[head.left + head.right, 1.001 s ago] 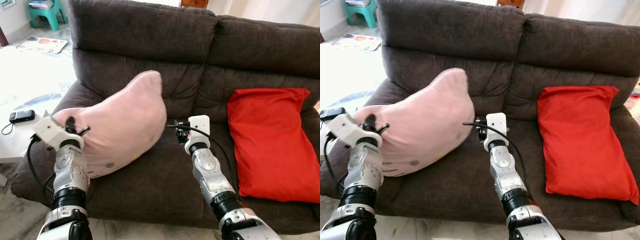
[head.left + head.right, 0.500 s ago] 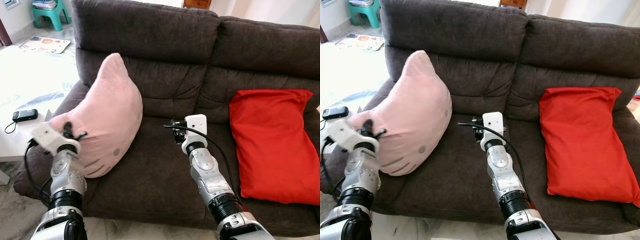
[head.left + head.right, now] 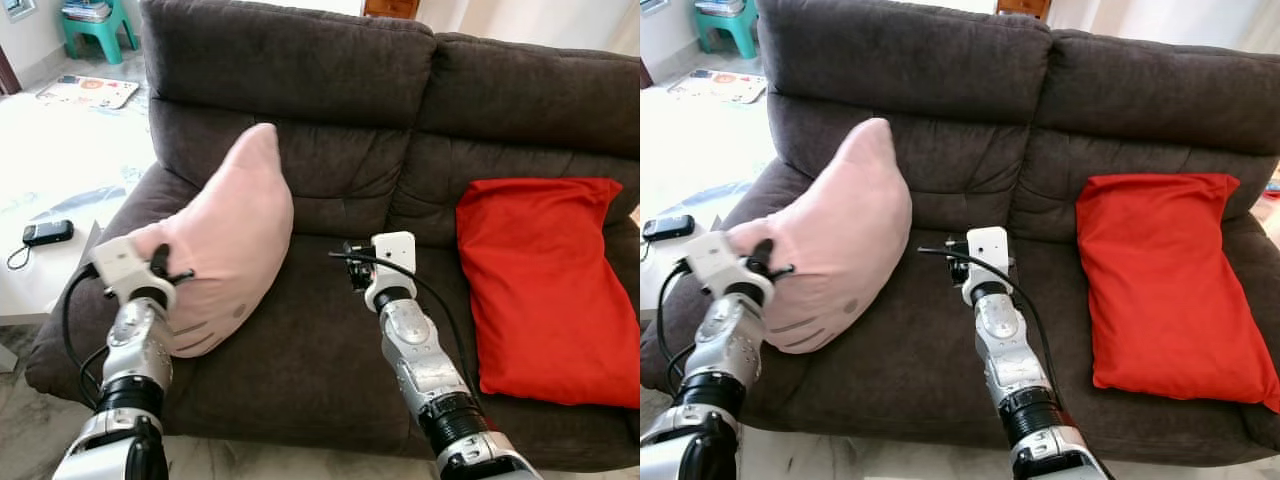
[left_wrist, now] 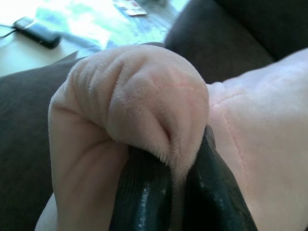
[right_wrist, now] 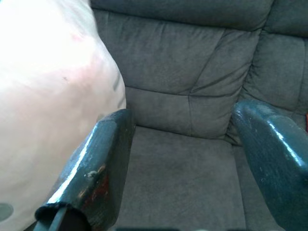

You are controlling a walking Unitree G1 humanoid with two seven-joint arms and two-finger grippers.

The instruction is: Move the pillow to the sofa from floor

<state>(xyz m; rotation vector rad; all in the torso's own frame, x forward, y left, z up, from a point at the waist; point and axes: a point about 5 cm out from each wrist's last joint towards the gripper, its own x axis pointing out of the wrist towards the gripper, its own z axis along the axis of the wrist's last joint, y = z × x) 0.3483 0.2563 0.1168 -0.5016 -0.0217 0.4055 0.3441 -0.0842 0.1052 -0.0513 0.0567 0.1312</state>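
Two head views record the same scene. Left eye view: a pink pillow [image 3: 225, 245] stands tilted on the left seat of a dark brown sofa [image 3: 300, 60], its pointed top leaning toward the backrest and its lower edge resting on the cushion near the left armrest. The left gripper [image 3: 165, 262] is at the pillow's near left corner, gripping that corner. The right gripper [image 3: 352, 268] hangs above the middle of the seat, just right of the pillow and apart from it. A red pillow [image 3: 545, 285] leans against the backrest on the right seat. Far left, a low white table [image 3: 40, 290] carries a black phone [image 3: 47, 233], and a teal stool [image 3: 95, 25] stands beyond it.

Right eye view: same arrangement; the pillow rests on the seat cushion and leans on the backrest, the left arm reaching to its near corner, the right arm extended over the seat centre.

Left wrist view: both black fingers [image 4: 144, 197] are pressed together on a bunched fold of pink fabric, which bulges out above the tips. Sofa fabric and the phone on the table show behind.

Right wrist view: both fingers [image 5: 96, 168] are spread wide with nothing between them but sofa seat and backrest. The pillow's side lies close beside one finger; contact cannot be confirmed.
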